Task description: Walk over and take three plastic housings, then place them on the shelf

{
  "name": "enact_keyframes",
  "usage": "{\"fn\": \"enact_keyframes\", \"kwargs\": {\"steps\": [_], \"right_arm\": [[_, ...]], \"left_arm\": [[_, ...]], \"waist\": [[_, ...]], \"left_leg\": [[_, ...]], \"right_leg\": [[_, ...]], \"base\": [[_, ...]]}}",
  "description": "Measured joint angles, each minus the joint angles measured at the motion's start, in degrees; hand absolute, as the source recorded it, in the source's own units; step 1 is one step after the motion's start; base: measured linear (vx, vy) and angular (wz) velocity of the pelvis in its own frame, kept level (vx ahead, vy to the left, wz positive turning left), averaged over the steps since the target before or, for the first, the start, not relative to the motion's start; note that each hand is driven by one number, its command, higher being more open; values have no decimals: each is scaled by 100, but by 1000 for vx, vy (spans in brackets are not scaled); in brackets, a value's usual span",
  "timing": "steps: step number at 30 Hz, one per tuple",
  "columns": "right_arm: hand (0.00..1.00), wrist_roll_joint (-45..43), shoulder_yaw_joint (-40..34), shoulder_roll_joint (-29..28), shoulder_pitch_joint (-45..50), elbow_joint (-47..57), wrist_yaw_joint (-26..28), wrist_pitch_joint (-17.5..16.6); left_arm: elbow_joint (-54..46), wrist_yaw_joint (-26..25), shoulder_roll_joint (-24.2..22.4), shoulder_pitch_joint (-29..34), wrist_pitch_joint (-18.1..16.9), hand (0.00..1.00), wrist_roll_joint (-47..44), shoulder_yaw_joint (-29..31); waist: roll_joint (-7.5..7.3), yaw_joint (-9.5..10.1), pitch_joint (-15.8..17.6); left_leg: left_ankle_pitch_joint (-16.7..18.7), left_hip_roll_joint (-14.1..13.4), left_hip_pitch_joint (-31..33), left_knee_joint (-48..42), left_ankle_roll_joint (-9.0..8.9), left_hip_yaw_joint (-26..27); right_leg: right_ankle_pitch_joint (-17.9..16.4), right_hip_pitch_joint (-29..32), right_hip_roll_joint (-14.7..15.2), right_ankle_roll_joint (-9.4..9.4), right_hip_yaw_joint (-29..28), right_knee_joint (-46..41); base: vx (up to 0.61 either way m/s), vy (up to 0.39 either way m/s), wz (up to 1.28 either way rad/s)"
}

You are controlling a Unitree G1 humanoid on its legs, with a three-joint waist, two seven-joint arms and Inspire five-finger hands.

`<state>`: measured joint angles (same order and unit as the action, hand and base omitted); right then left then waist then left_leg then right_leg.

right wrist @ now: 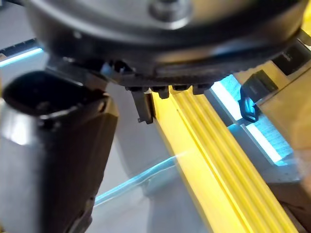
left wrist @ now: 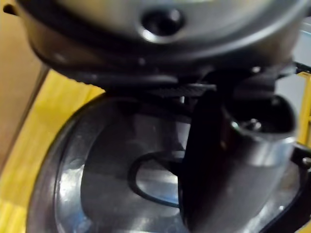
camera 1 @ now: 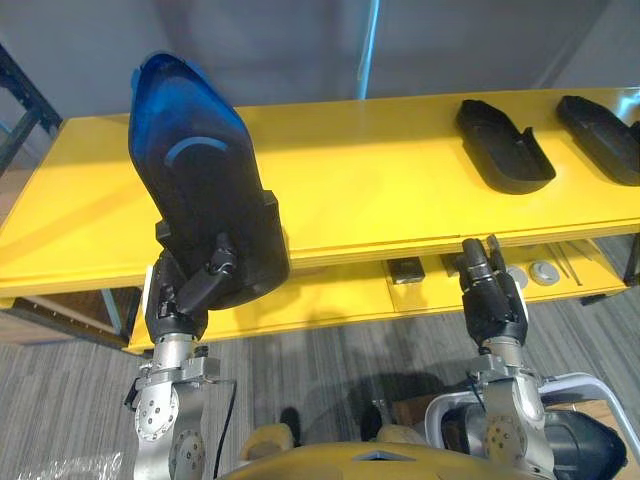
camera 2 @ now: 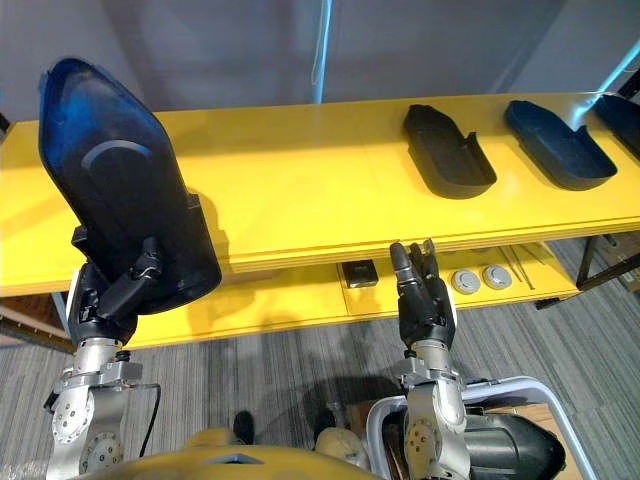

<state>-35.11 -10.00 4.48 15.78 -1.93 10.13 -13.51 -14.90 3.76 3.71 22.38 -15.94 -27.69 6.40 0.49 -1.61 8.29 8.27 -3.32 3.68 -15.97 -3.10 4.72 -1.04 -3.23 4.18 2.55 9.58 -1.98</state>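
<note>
My left hand (camera 1: 193, 288) is shut on a large dark blue plastic housing (camera 1: 205, 185), held upright and tilted above the left part of the yellow shelf top (camera 1: 370, 185). In the left wrist view the housing's glossy hollow (left wrist: 112, 170) lies just past the thumb (left wrist: 233, 160). Two more dark housings (camera 2: 447, 150) (camera 2: 558, 143) lie flat on the shelf's right part, and the edge of a third (camera 2: 622, 112) shows at the far right. My right hand (camera 1: 492, 296) hangs open below the shelf's front edge, holding nothing.
A lower yellow shelf level (camera 1: 330, 295) carries a small black block (camera 1: 405, 270) and two round discs (camera 2: 465, 281) (camera 2: 496, 276). A grey-framed object holding a dark part (camera 2: 505, 450) stands at the lower right. A black rack frame (camera 1: 20, 110) is at the far left.
</note>
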Motion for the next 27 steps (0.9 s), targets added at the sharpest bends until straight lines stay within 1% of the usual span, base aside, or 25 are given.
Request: {"fn": "enact_keyframes", "kwargs": {"steps": [1, 2, 4, 5, 6, 7, 8, 9, 10, 11, 12, 13, 14, 15, 16, 17, 18, 21, 22, 24, 25, 26, 27], "right_arm": [[100, 7, 10, -12, 42, 0, -4, -20], [100, 46, 45, -24, 118, 1, -3, -84], [100, 54, 42, -21, 146, 6, 2, -157], [100, 55, 32, -12, 127, 44, 2, -238], [100, 69, 0, 2, 109, 75, -3, -320], [100, 71, -6, 26, 108, 100, -5, -337], [100, 62, -3, 111, 108, 188, -7, -338], [100, 52, 0, 143, 101, 218, -8, -339], [100, 41, 17, 138, 111, 298, -38, -337], [100, 9, 50, 132, 141, 432, -59, -337], [100, -38, 66, 129, 144, 495, -58, -337], [100, -147, 107, 116, 144, 623, -58, -337], [100, -140, 136, 61, 144, 730, -58, -338], [100, -130, 156, 27, 145, 769, -59, -338], [100, -93, 221, -39, 149, 789, -61, -338], [100, 3, 350, -54, 155, 788, -70, -337], [100, 85, 411, -54, 159, 788, -68, -337], [100, 119, 712, -53, 174, 788, -53, -307], [100, 126, 756, -53, 178, 788, -47, -281], [100, 185, 773, -43, 178, 788, -42, -199], [100, 229, 780, -37, 181, 788, -36, -186], [100, 301, 787, -22, 190, 788, -3, -185], [100, 301, 789, -5, 199, 788, 45, -182]], "left_arm": [[6, -28, -9, -12, 0, 0, -23, -3], [7, -77, -63, -12, 0, 0, -136, -8], [7, -107, -173, -4, 0, 0, -180, 4], [5, -94, -187, -7, 0, 0, -187, -17], [4, -73, -163, -7, -2, 0, -187, -93], [2, -62, -163, -7, -2, 0, -186, -141], [-10, -58, -167, -10, -3, 0, -192, -257], [-7, -60, -155, -21, 1, 0, -192, -307], [-9, -79, -113, -60, 12, 0, -185, -381], [-10, -81, -72, -160, 38, 0, -185, -405], [-11, -81, -38, -234, 62, 0, -198, -405], [-29, -84, 38, -400, 149, 0, -214, -405], [-38, -83, 120, -575, 263, 0, -219, -414], [-38, -85, 149, -665, 329, 0, -224, -431], [-39, -104, 193, -839, 488, 0, -273, -492], [-42, -142, 230, -1022, 647, 0, -413, -562], [-42, -186, 242, -1120, 726, 0, -433, -604], [-24, -554, 353, -1618, 1133, 0, -418, -886], [62, -756, 369, -1820, 1241, 0, -419, -1000], [473, -1089, 379, -2278, 1403, 0, -432, -1050], [624, -1208, 395, -2407, 1433, 0, -470, -1048], [920, -1449, 434, -2646, 1519, 0, -668, -1037], [1273, -1696, 451, -2910, 1573, 0, -836, -1029]], "waist": [[18, 7, 15], [42, 5, 34], [87, 16, 80], [95, 28, 145], [176, 7, 138], [220, 7, 126], [339, 3, 105], [365, -8, 108], [332, -25, 82], [261, -58, 54], [229, -74, 37], [155, -170, 12], [103, -201, -17], [92, -208, -18], [82, -244, -27], [77, -326, -32], [78, -341, -33], [73, -386, -50], [73, -434, -50], [73, -528, -56], [69, -562, -65], [68, -661, -97], [63, -701, -107]], "left_leg": [[91, -50, 44, -266, -76, 23], [161, -121, 167, -742, -148, 52], [163, -153, 225, -1115, -155, 64], [301, -190, 274, -1224, -60, 55], [321, -275, 249, -937, 6, 56], [298, -335, 187, -702, 6, 58], [57, -429, 42, -162, -46, 54], [-80, -454, -40, -55, -167, 122], [-112, -342, -224, 138, -122, 302], [-145, -244, -292, 303, -88, 437], [-196, -198, -314, 404, -43, 497], [-288, -98, -325, 593, 12, 582], [-378, -23, -361, 736, 48, 675], [-395, 0, -384, 774, 62, 732], [-402, 41, -452, 833, 73, 797], [-400, 73, -503, 870, 77, 824], [-401, 80, -541, 910, 79, 852], [-404, 69, -680, 1032, 83, 1021], [-404, 65, -727, 1064, 83, 1070], [-409, 65, -834, 1137, 83, 1182], [-408, 64, -852, 1140, 83, 1230], [-409, 58, -857, 1161, 83, 1277], [-420, 57, -890, 1201, 88, 1375]], "right_leg": [[-39, -60, -30, -11, -34, -12], [-93, -137, -53, -34, -65, -56], [-146, -240, -46, -94, -193, -99], [-194, -274, -33, -154, -269, -88], [-215, -270, -37, -148, -353, -106], [-231, -256, -38, -124, -386, -124], [-319, -135, -57, -49, -511, -275], [-372, -99, -35, -3, -584, -378], [-412, -63, 82, 57, -736, -466], [-382, 11, 170, 114, -832, -472], [-357, 40, 200, 152, -865, -468], [-284, 99, 284, 261, -922, -431], [-226, 171, 344, 341, -1009, -372], [-202, 186, 364, 365, -1050, -349], [-151, 141, 389, 397, -1131, -262], [-123, 87, 423, 418, -1140, -187], [-110, 79, 426, 420, -1151, -171], [-33, 48, 402, 412, -1292, -63], [-24, 39, 393, 414, -1335, -58], [5, 27, 368, 407, -1433, -55], [15, 29, 363, 412, -1477, -43], [65, 29, 362, 420, -1521, 21], [108, 59, 353, 425, -1622, 48]], "base": [[75, 2, -21], [50, -9, -23], [30, 3, -25], [-5, 29, -28], [-30, 50, -29], [-39, 103, -42], [-45, 139, -43], [-16, 184, -59], [11, 160, -55], [28, 141, -51], [45, 113, -30], [56, 109, -25], [69, 104, -25], [59, 100, -33], [66, 88, -23], [61, 81, -20], [55, 68, -20], [19, 20, -28], [-4, -3, -22], [-22, -3, -29], [-40, 0, -33], [-46, -3, -33], [-62, -2, -33]]}}
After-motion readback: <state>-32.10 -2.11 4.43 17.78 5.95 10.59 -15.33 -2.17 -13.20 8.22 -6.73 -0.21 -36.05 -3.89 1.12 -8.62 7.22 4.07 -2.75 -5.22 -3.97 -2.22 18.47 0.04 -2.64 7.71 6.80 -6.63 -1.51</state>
